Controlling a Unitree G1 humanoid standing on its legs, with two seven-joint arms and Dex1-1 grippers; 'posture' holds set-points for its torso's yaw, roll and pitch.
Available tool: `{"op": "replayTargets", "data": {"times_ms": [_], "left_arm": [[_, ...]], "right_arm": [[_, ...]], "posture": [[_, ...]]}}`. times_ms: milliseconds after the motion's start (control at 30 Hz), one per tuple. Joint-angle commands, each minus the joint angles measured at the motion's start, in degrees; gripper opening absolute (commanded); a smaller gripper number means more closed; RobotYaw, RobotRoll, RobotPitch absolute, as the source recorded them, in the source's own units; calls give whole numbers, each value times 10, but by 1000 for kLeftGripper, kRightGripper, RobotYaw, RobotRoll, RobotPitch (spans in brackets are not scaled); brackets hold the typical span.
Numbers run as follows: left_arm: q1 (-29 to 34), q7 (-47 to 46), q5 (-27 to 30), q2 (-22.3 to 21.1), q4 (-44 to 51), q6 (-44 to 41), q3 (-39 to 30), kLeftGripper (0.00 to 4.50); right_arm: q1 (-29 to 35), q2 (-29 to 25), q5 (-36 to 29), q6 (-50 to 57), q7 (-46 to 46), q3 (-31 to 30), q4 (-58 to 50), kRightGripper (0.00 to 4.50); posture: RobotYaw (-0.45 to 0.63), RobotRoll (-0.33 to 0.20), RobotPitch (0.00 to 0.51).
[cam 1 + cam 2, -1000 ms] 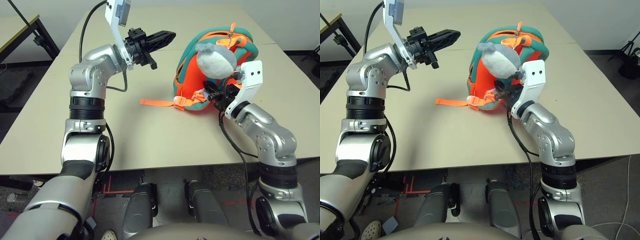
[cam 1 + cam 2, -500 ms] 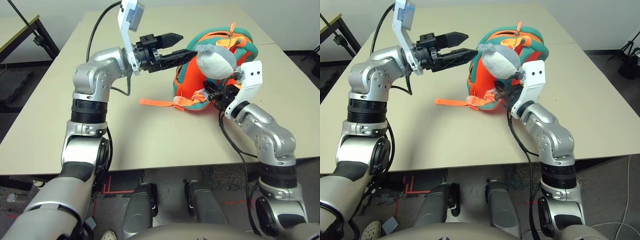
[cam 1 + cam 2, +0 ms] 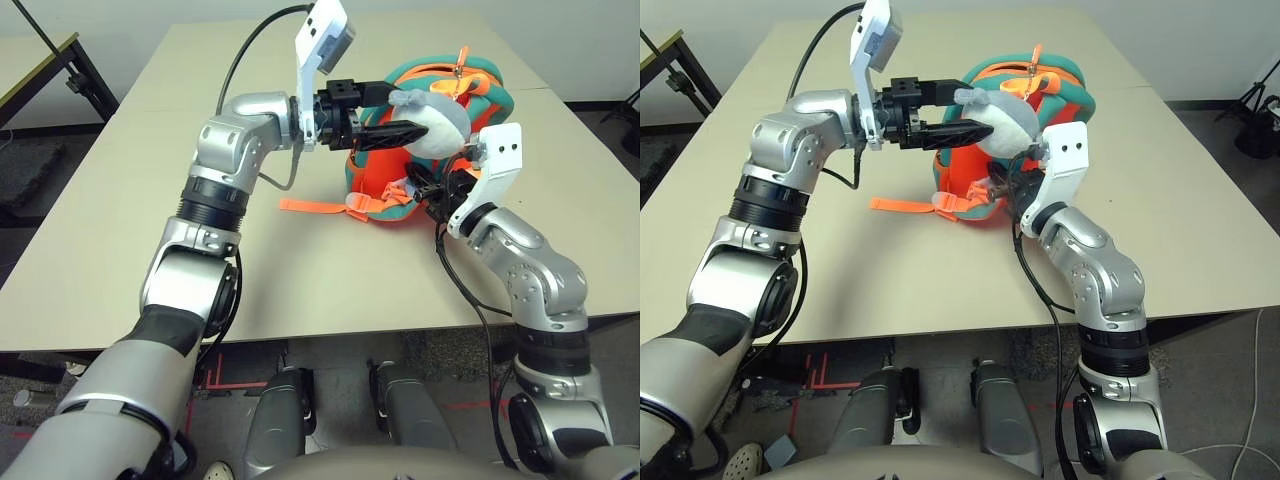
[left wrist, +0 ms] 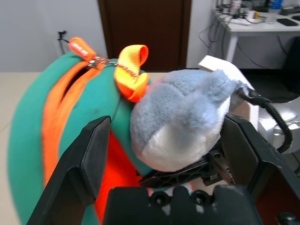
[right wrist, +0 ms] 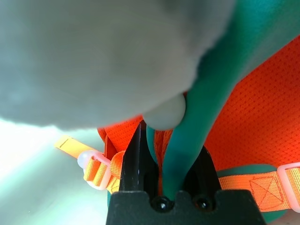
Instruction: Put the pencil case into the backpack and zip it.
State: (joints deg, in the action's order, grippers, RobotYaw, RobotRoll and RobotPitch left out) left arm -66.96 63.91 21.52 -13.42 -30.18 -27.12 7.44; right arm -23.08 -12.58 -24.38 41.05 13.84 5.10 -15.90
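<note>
The orange and teal backpack stands at the table's middle right, its grey plush piece facing me. My left gripper is open at the plush. In the left wrist view its black fingers stand wide on either side of the plush piece, not pressing it. My right gripper is low at the backpack's near side. In the right wrist view this gripper is shut on a teal strip of trim. The pencil case is out of view.
An orange webbing strap trails from the backpack onto the table toward the left. An orange zipper tab sticks up at the backpack's top. A dark-framed table stands off to the far left.
My left arm has swung right from the open table to the backpack, and its gripper has opened around the plush piece. The right arm has not moved.
</note>
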Motion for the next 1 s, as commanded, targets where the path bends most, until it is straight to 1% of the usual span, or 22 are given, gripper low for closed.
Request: {"op": "replayTargets", "data": {"times_ms": [33,233,467,567,600,767,867,933,1000], "left_arm": [[-14,19,-15,13,-25,13,12,4500],[-21,38,-27,31,-44,16,20,4500],[-20,46,-31,36,-46,7,20,4500],[-19,47,-30,35,-44,3,18,3871],[-18,48,-30,34,-42,2,18,3432],[-13,45,-30,31,-35,-4,16,1596],[-11,43,-29,25,-28,-8,13,664],[-10,41,-29,20,-24,-9,11,338],[-10,37,-25,8,-16,-11,0,311]], "right_arm": [[12,4,0,10,2,-12,1,205],[13,5,1,10,1,-11,0,205],[13,7,2,11,0,-10,-2,205],[14,8,2,11,0,-10,-3,205],[14,8,2,11,0,-10,-3,205],[15,8,2,13,0,-11,-4,205],[16,8,2,13,0,-12,-5,205],[17,9,2,14,0,-12,-6,205],[17,9,2,15,1,-13,-5,205]], "posture": [[-191,0,88],[-195,0,89],[-194,0,93],[-192,0,95],[-192,0,96],[-188,0,100],[-186,0,104],[-184,0,106],[-181,0,109]]}}
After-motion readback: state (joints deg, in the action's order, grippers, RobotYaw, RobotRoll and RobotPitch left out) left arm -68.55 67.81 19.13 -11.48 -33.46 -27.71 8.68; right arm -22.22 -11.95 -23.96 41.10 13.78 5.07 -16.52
